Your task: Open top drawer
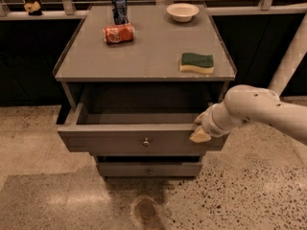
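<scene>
The top drawer (120, 142) of the grey cabinet stands pulled out toward me, its plain grey interior showing, with a small round metal knob (146, 141) at the centre of its front. My gripper (200, 132) is at the right end of the drawer front, at its top edge, on the end of the white arm that comes in from the right. A lower, narrower drawer (149, 168) with a like knob sits shut below it.
On the cabinet top (144, 56) lie a tipped red can (118, 33), an upright blue can (119, 8), a white bowl (183, 12) and a green-and-yellow sponge (197, 63). A white post (292, 61) stands at the right. Speckled floor lies in front.
</scene>
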Robot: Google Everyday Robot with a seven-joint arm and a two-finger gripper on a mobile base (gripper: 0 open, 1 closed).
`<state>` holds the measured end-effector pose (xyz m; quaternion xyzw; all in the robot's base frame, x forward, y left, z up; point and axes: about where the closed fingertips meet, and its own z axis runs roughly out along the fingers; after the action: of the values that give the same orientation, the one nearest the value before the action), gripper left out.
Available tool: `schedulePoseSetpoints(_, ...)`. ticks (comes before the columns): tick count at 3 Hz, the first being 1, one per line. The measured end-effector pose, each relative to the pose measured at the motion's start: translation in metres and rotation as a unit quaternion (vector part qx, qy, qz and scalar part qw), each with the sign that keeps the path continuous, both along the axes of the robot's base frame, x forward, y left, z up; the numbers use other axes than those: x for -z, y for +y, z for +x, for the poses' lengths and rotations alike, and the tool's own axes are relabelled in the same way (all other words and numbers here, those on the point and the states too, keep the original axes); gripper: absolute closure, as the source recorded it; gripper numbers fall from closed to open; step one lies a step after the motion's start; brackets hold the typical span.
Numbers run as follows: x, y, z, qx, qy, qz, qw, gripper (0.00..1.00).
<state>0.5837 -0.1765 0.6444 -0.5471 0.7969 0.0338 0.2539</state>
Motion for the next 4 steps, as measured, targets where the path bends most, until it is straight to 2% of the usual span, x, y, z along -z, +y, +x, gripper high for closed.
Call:
schedulePoseSetpoints(2, 0.004, -0.003, -0.010, -0.005, 0.000, 0.000, 1.0000, 1.00)
schedulePoseSetpoints(3, 0.011, -0.004, -0.024, -0.011, 0.003, 0.002, 0.9999, 1.00)
schedulePoseSetpoints(4, 0.007, -0.004, -0.024, -0.011, 0.003, 0.002, 0.9999, 1.00)
